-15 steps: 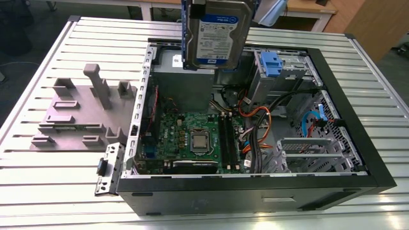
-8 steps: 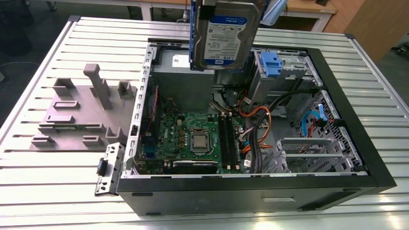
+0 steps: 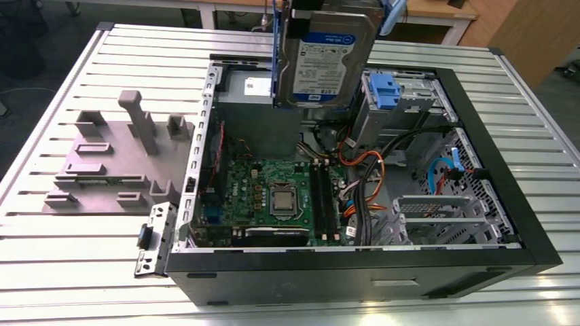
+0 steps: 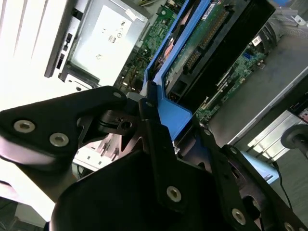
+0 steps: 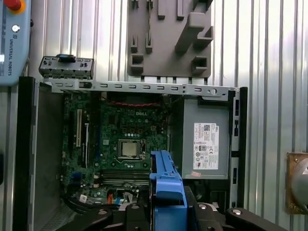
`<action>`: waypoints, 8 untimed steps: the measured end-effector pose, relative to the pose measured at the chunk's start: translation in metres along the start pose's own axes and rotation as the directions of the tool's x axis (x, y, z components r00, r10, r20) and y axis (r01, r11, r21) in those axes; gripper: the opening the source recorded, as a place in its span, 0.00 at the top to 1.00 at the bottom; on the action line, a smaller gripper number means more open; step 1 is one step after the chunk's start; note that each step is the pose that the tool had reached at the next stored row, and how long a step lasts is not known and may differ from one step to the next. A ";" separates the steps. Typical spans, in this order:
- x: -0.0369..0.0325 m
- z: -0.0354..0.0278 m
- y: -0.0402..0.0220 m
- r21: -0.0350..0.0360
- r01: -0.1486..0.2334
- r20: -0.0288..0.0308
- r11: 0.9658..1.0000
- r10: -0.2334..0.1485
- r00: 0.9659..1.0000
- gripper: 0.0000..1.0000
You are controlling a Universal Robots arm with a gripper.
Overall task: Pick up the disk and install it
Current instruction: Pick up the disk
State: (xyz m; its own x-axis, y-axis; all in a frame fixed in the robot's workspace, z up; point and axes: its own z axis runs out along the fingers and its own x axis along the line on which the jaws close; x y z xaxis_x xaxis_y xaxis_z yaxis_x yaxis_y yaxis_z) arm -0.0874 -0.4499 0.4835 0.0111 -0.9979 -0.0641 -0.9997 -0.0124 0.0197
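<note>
The disk (image 3: 324, 58), silver with a white-and-blue label and a blue rail frame, hangs upright in the air over the far part of the open computer case (image 3: 507, 204). My gripper (image 4: 175, 115) is shut on the disk's blue rail frame (image 4: 178, 118), one black finger on each side. In the first wrist view the blue frame (image 5: 166, 185) sits between the gripper's (image 5: 166, 209) black fingers, above the motherboard (image 5: 120, 139). The disk's green circuit board (image 4: 202, 43) faces the second wrist view. Just to the exterior view's right of the disk stands the silver drive cage with a blue latch (image 3: 384, 92).
The grey power-supply box (image 5: 204, 139) with a white sticker lies in the case's far corner. Orange, black and blue cables (image 3: 381, 176) run between motherboard (image 3: 272, 190) and cage. A grey fixture plate (image 3: 118, 159) with upright posts lies on the ribbed table at the exterior view's left.
</note>
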 end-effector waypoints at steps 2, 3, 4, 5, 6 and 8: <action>0.0022 0.0006 -0.0012 0.000 0.000 0.000 1.000 0.000 1.000 0.63; 0.0023 0.0008 -0.0037 0.000 0.000 0.000 1.000 0.000 1.000 0.63; 0.0025 0.0010 -0.0072 0.000 0.000 0.000 1.000 0.000 1.000 0.63; 0.0029 0.0012 -0.0108 0.000 0.000 0.000 1.000 0.000 1.000 0.63; 0.0032 0.0015 -0.0144 0.000 0.000 0.000 1.000 0.000 1.000 0.63; 0.0037 0.0019 -0.0217 0.000 0.000 0.000 1.000 0.000 1.000 0.63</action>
State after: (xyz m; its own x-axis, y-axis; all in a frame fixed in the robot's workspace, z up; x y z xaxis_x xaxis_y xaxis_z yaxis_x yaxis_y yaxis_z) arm -0.0657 -0.4532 0.4810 0.0111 -0.9979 -0.0640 -0.9997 -0.0124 0.0196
